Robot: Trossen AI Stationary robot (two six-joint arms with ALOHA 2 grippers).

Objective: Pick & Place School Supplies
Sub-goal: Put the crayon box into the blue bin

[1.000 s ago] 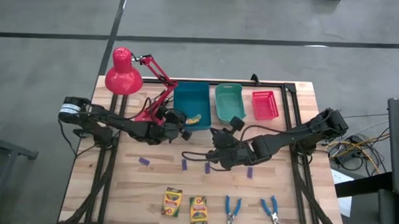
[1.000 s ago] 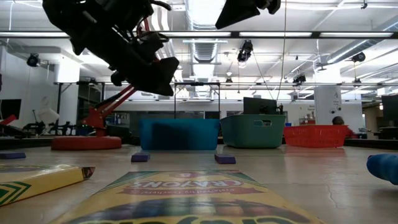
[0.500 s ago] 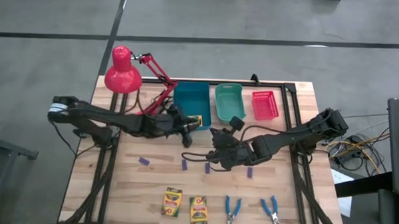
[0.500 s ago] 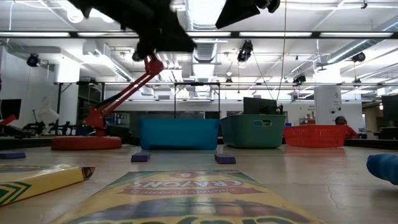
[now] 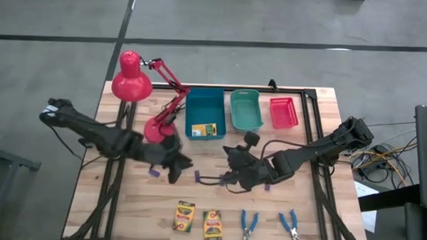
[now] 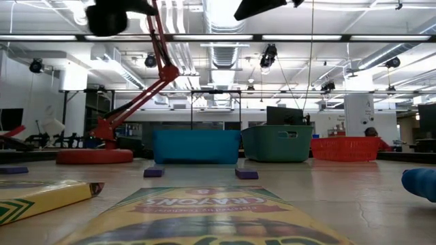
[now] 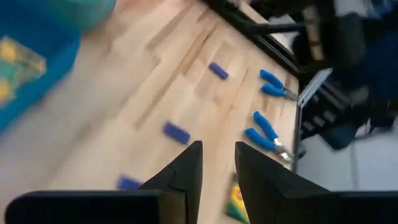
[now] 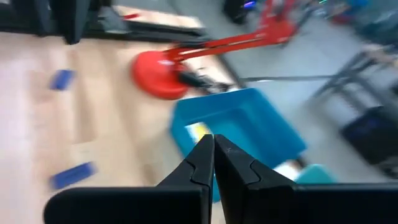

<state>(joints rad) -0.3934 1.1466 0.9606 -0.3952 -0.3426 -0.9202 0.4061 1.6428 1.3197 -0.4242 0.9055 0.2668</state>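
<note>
I see wood table (image 5: 132,203); left gripper (image 7: 217,163) parted, empty; right gripper (image 8: 213,152) clenched, seemingly empty, near blue bin (image 5: 204,114).

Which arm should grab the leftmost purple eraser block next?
Left, probably. The left gripper is open, empty, and hangs high to the right of that purple block. The right gripper is shut and farther off, near the middle blocks. One crayon box already lies in the blue bin.

The left gripper (image 7: 217,163), fingers slightly apart and empty, hangs above the wooden tabletop (image 7: 124,106) near the purple blocks (image 7: 176,132).
</note>
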